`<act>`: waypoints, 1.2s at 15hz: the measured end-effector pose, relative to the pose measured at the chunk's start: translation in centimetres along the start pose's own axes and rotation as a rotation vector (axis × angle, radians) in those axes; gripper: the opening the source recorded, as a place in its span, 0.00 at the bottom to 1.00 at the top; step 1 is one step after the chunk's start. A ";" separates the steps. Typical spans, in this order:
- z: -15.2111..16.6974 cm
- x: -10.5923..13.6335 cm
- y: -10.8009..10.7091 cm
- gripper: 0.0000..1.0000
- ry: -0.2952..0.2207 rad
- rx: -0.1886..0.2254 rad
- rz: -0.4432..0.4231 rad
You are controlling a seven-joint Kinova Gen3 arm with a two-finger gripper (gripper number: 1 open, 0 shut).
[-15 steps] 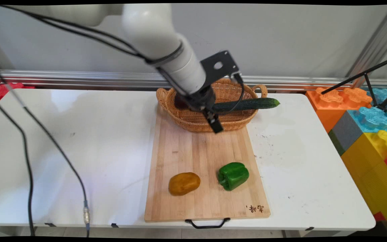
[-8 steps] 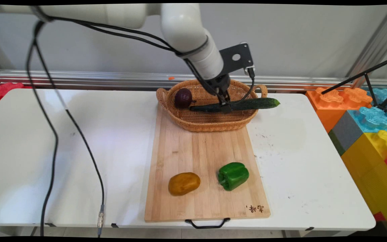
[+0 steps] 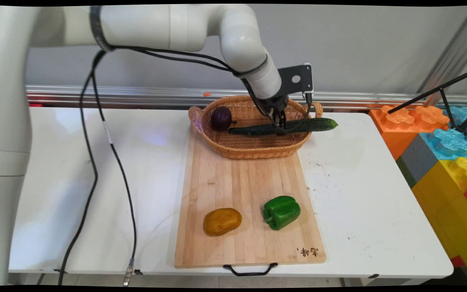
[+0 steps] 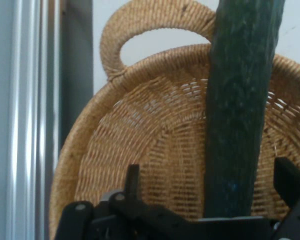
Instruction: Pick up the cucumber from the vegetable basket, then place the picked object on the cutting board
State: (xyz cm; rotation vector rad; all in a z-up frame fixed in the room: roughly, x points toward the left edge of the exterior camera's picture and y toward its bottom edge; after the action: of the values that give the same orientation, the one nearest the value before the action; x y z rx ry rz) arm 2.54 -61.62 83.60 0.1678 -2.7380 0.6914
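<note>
Cucumber (image 3: pixel 282 127) in basket (image 3: pixel 253 148), beside onion (image 3: pixel 221 118).

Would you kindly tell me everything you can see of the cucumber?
The cucumber is long, dark green, with bumpy skin, whole as far as it shows. It lies nearly level across the wicker basket, its right end jutting over the rim, its left end by the purple onion. The gripper is at its middle, one finger on either side.

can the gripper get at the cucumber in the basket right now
Probably yes. The gripper is already over the cucumber, whose body runs up between the open fingers in the hand view. Nothing covers it in the basket; the onion sits aside.
</note>
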 end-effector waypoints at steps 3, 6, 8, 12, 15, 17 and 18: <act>1.7 0.1 -0.2 1.00 0.009 -0.028 0.036; 3.0 0.3 -0.5 1.00 0.020 -0.050 0.067; 3.6 0.6 -0.7 0.00 0.029 -0.061 0.082; 4.0 1.0 -1.1 0.00 0.041 -0.071 0.081; 2.8 1.4 -1.1 0.00 0.043 -0.061 0.060; 1.3 1.9 -1.0 0.00 0.049 -0.042 0.040; 0.2 2.4 -1.0 0.00 0.053 -0.027 0.027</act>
State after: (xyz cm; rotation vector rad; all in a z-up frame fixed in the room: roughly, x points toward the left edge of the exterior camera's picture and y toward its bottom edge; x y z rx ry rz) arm 0.44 -62.71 84.64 0.1052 -2.7018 0.6560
